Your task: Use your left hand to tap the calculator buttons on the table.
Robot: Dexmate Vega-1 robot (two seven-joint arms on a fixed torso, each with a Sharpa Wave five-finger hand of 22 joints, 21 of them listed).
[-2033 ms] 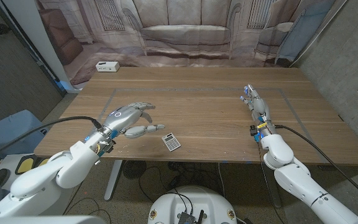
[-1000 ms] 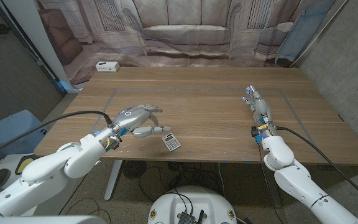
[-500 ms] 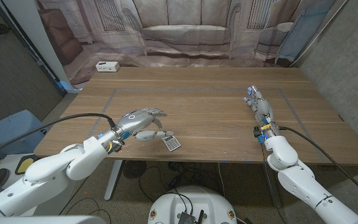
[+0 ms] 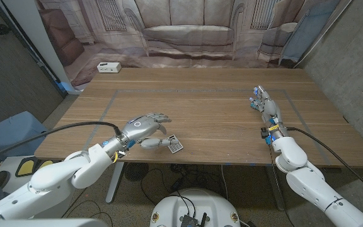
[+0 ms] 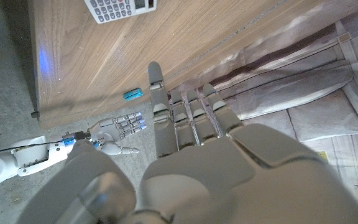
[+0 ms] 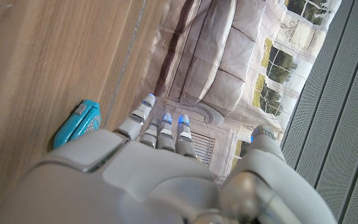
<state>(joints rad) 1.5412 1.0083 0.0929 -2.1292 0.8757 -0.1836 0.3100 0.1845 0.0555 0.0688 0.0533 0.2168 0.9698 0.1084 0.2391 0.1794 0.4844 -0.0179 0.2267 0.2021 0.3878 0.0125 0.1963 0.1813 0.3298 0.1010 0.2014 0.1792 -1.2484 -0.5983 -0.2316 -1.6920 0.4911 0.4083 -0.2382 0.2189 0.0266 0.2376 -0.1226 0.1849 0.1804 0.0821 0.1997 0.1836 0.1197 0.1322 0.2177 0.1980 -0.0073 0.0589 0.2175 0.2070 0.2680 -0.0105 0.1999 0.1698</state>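
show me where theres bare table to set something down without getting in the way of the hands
The widest bare stretch is the middle of the table, between the left hand and the right hand. The far edge past the white box is also bare. It is crowded at the near-left edge, around the calculator.

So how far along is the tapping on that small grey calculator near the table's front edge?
Done: the left hand is at the small grey calculator, one finger extended to its near edge. In hand: lining up a tap. Left: whether any button has been pressed can't be told. The right hand holds nothing on the wooden table.
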